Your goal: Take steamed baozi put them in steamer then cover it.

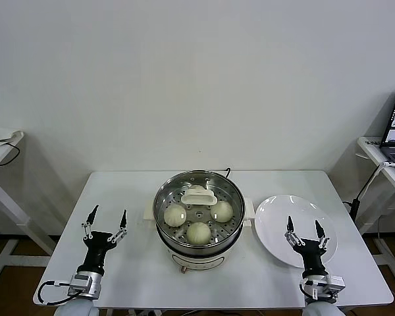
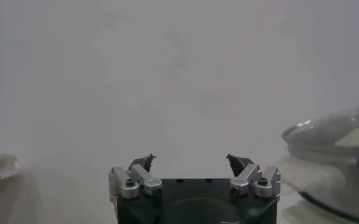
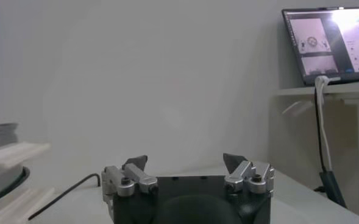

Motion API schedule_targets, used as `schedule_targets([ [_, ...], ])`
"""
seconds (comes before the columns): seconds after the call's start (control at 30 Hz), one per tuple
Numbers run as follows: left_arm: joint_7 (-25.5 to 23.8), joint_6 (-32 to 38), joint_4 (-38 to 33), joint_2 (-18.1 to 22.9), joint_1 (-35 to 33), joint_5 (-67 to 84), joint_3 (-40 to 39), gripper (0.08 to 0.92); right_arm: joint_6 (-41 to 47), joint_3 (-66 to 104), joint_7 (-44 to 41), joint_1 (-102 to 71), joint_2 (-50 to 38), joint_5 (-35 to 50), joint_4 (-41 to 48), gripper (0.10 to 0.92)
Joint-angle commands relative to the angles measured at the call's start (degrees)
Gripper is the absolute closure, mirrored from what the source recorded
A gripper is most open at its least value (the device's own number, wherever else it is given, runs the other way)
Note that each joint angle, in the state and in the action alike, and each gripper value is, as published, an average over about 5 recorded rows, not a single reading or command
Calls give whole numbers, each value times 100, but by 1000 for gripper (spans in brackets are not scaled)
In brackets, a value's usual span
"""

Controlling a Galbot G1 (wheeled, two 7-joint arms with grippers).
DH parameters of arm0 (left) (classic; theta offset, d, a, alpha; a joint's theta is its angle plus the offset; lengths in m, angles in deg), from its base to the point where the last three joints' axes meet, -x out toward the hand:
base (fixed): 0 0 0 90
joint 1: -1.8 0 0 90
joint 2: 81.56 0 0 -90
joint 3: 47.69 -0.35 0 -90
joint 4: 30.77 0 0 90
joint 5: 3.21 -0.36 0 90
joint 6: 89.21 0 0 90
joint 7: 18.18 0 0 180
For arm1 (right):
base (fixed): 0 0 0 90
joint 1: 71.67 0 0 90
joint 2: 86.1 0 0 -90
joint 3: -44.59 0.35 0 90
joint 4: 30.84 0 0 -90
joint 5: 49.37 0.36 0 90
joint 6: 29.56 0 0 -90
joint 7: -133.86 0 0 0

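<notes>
A plain pale wall stood behind a white table (image 1: 125,263). The left gripper (image 1: 106,220) had its fingers spread wide and empty, pointing away from the robot, hovering over the table's left part, well apart from the pot; its arm reached back to the near edge. The right gripper (image 1: 306,229) matched it, fingers wide and empty, poised over the near side of a bare white plate (image 1: 276,214). Between them sat the steamer (image 1: 198,250), with the glass lid (image 1: 199,179) on it. Three buns (image 1: 198,233) showed clearly through the glass; a fourth, behind the lid's handle, was hard to make out.
</notes>
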Motion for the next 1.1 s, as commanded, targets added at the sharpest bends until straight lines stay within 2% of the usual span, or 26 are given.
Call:
schedule_targets([
  [0.03,-38,144,65,-3,-133,1,51,177,-68,6,-18,-43,-1,-26,-23,203],
  [1.1,-42,235,72,-10,-169,-161,50,177,-48,-3,-11,5,35,-115,88,203],
])
